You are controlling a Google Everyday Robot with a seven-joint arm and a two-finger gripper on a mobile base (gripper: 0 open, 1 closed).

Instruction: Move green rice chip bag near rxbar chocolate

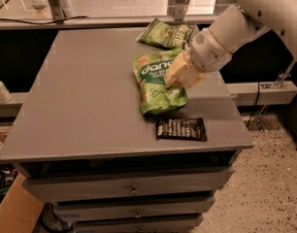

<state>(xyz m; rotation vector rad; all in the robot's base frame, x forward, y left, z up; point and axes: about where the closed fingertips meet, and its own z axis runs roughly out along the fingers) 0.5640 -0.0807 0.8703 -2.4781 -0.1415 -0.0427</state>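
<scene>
The green rice chip bag [156, 84], bright lime green with a white logo, is at the right middle of the grey table [80, 106]. Its lower end is just above the rxbar chocolate [181, 128], a dark flat bar with white lettering near the front right edge. My gripper [180, 76], cream-coloured at the end of the white arm, is at the bag's right edge, touching or overlapping it.
A duller olive-green bag [165, 34] lies at the table's back right, close behind the gripper. The table has drawers [133, 191] below. A cardboard box [12, 212] stands on the floor at the left. A metal rail runs behind the table.
</scene>
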